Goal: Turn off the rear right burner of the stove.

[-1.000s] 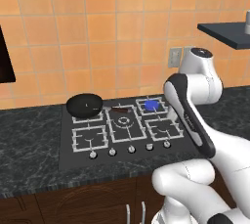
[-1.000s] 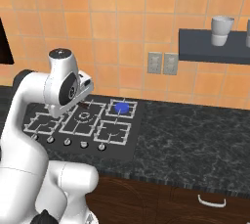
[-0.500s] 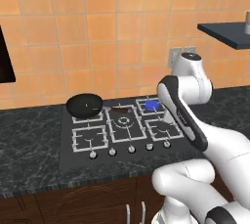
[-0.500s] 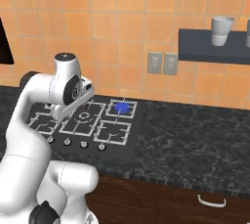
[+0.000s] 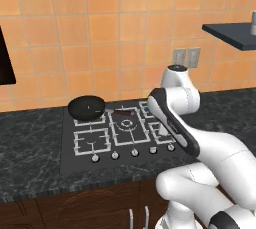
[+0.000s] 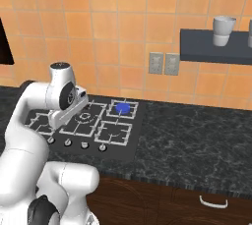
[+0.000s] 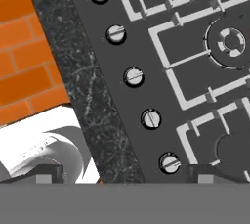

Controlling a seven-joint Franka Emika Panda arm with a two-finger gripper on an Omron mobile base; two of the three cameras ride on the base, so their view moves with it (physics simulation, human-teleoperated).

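The stove (image 6: pixel 129 146) is a flat black cooktop with pale-grey grates. Its rear right burner (image 6: pixel 122 107) glows bright blue in the right base view; in the left base view my arm covers it. Small silver knobs (image 5: pixel 134 152) run in a row along the stove's front edge. My hand (image 6: pixel 63 117) hangs low over the right half of the stove, pointing down. In the hand view my gripper (image 7: pixel 127 173) is open, its fingertips (image 7: pixel 47 173) wide apart with nothing between them, above the knob row (image 7: pixel 151 118) and the front counter strip.
A black pan (image 5: pixel 86 107) sits on the rear left burner. The larger ringed middle burner (image 7: pixel 231 40) lies beyond the knobs. A wall shelf (image 6: pixel 216 45) with a white mug (image 6: pixel 224 24) hangs at the right, and two outlets (image 6: pixel 164 64) sit on the tiled wall.
My arm has swung left and down over the stove. In the left base view it now covers the blue burner. The gripper stays open.
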